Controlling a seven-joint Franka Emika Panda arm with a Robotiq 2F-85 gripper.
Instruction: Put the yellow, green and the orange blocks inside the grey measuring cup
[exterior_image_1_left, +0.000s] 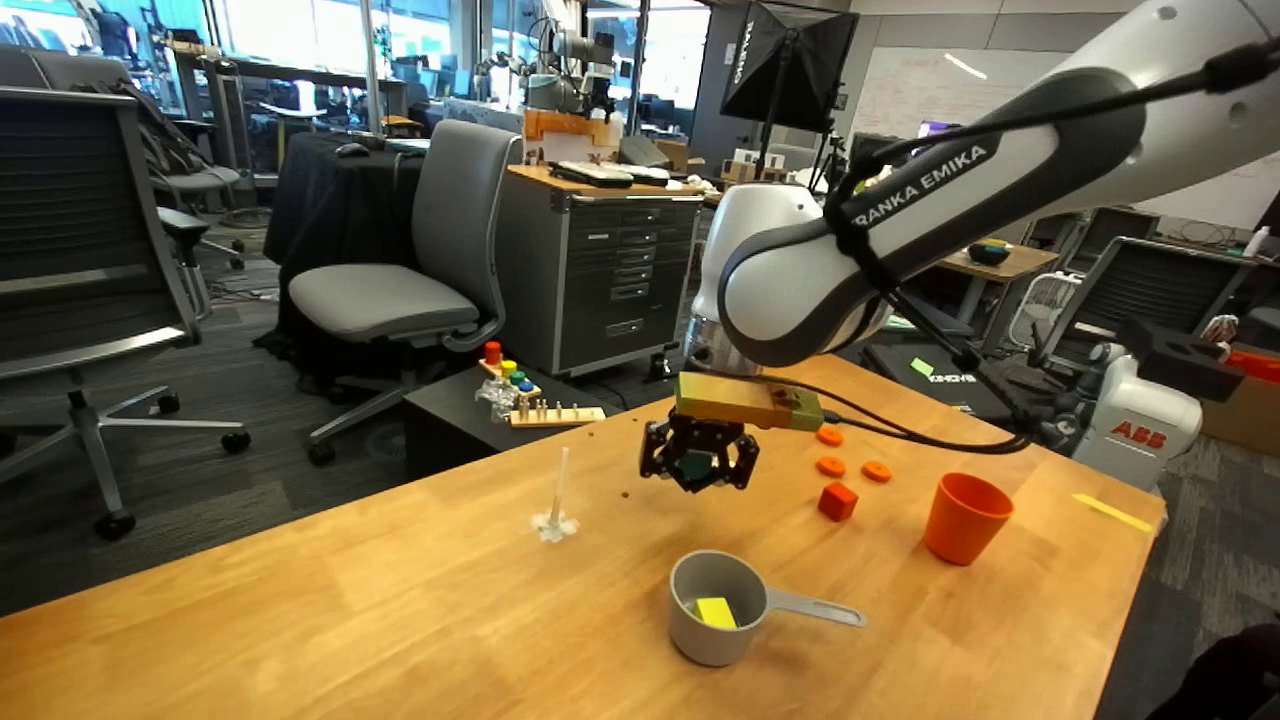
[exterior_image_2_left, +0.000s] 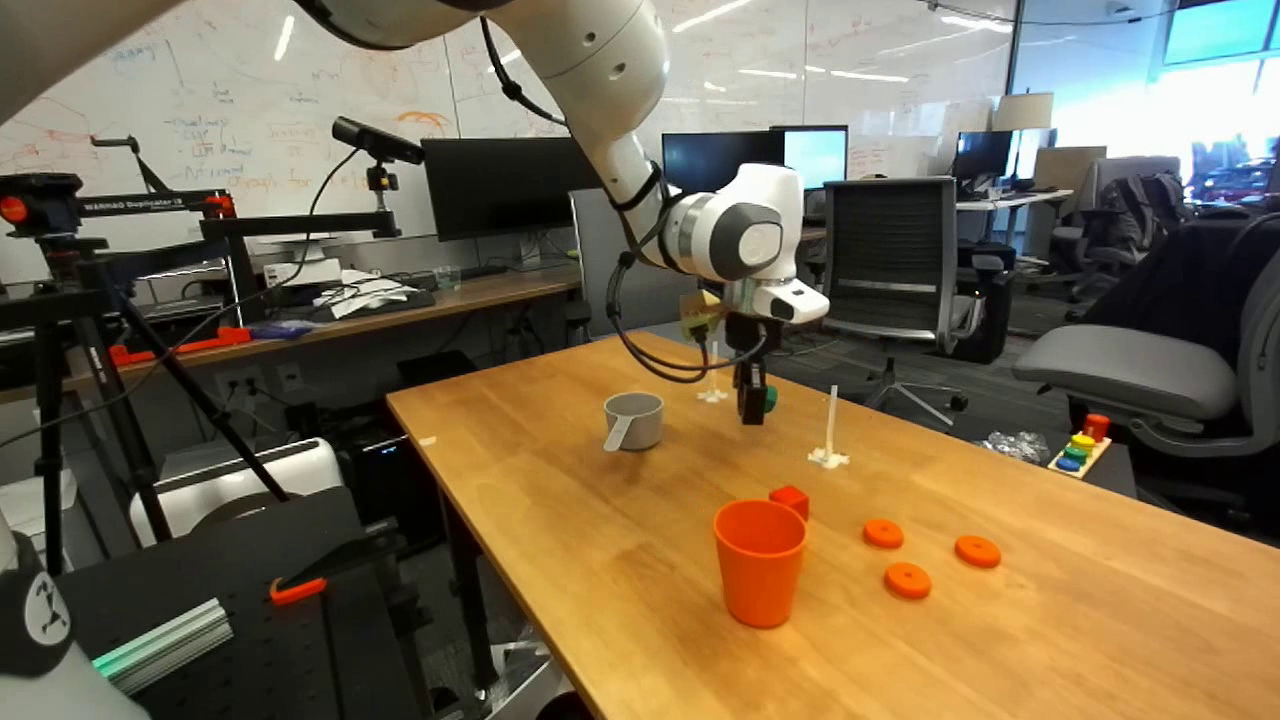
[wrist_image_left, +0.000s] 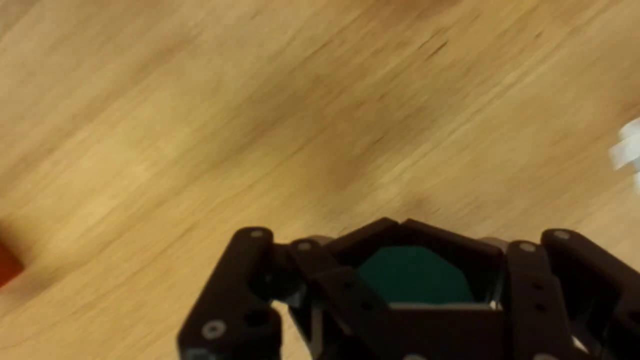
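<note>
Aloft, claw (exterior_image_2_left: 753, 412) around green block (exterior_image_1_left: 695, 468), clear of cup rim (exterior_image_1_left: 718, 556).

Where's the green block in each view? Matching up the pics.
In an exterior view: green block just right of centre, below mid-height, in the gripper.
In an exterior view: green block right of centre, just below mid-height, partly behind the gripper.
Wrist view: green block low, right of centre, partly hidden by the gripper.
Shared landmark: gripper, closed around it.
</note>
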